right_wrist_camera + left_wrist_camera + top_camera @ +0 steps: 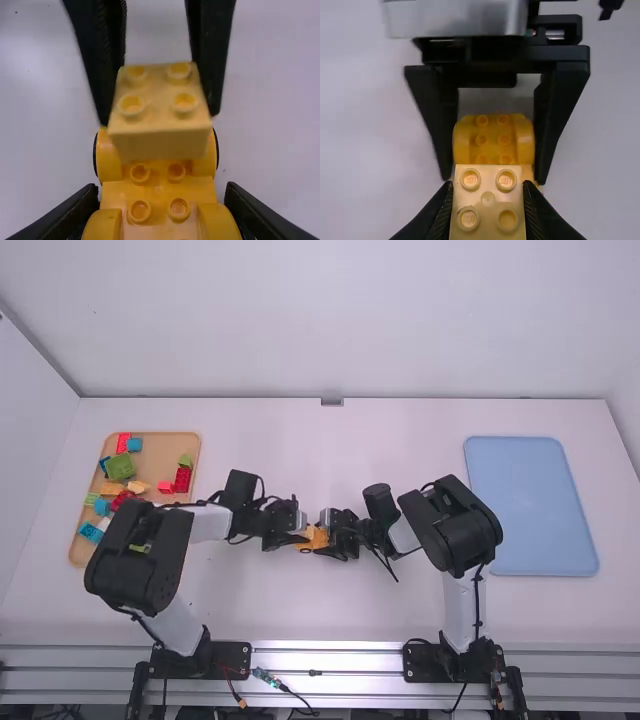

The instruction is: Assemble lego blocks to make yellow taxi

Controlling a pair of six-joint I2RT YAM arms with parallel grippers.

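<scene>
White counter (300, 615), pale wall (320, 320) at 12 o'clock. Block tray (160, 452) at 9 o'clock, blue tray (530, 505) at 3. Mid-counter, left tool (298, 537) grips brick (488, 196) by car base (157, 187); right tool (325, 538) holds car base.

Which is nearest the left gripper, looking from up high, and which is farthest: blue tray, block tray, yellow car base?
1. Yellow car base, just right of the left gripper
2. Block tray, over on the left
3. Blue tray, far over on the right
</scene>
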